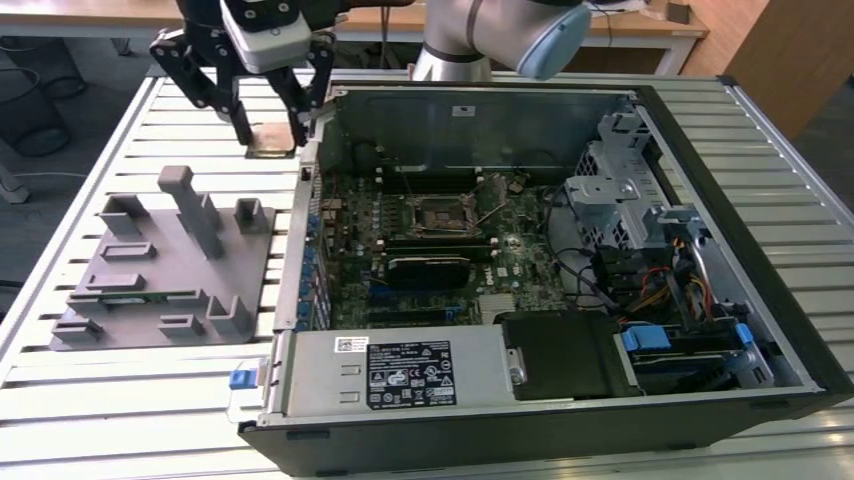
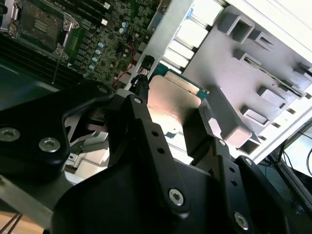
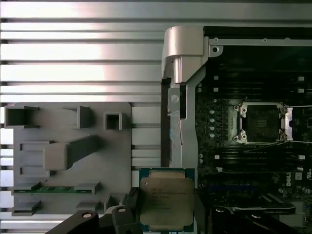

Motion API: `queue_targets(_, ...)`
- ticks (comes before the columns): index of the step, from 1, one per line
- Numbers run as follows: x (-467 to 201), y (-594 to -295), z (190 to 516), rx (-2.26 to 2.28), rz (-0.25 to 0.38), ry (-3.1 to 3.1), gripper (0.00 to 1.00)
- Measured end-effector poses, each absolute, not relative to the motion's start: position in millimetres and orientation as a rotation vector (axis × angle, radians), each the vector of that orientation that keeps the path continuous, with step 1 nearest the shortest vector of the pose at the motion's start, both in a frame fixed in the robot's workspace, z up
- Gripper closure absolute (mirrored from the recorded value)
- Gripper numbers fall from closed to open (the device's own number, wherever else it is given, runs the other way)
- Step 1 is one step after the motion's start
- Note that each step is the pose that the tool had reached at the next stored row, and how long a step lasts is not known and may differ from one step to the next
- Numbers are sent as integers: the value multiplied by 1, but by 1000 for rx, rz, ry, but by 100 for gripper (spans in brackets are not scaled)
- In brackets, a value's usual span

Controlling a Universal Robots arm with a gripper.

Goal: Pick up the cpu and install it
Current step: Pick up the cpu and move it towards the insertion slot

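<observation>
Fingers (image 2: 139, 117) of the gripper (image 2: 171, 127) are closed on the cpu (image 2: 173, 97), one on each of two opposite edges, with its shiny metal top facing up towards the wrist. In the exterior view the gripper (image 1: 274, 128) holds the cpu (image 1: 271, 140) over the slatted bench (image 1: 120, 400). It sits between the grey plastic tray (image 1: 134, 290) with its upright posts and the near wall of the open computer case (image 1: 747, 200). How far it is above the slats I cannot tell. In the first wrist view the cpu (image 3: 166, 200) lies flat and square, just beside the tray's corner (image 3: 122, 146) and well apart from the cpu socket (image 3: 261, 122) on the motherboard (image 3: 219, 146).

The chip looks light, thin and quite stiff, so weight should be no trouble. The smooth metal lid and narrow green edge give the fingers little to bite on, so I judge it slippery and apt to tilt or twist if squeezed off centre. The sensible hold is the one shown, by the green board at the middle of opposite sides. That keeps the fingers off the underside, whose contacts are likely delicate. A hard pinch could chip the edge, and a loose one could drop it. The socket's frame appears open, and its pins would be the most fragile part, so the cpu wants to stay level and to meet them without force.
</observation>
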State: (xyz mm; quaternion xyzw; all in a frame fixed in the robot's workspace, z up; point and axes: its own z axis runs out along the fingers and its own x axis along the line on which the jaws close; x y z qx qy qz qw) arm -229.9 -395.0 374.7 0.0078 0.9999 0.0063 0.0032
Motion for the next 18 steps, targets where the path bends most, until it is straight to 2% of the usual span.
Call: queue_targets(18, -177, -395, 369, 24, 20, 3135, 47)
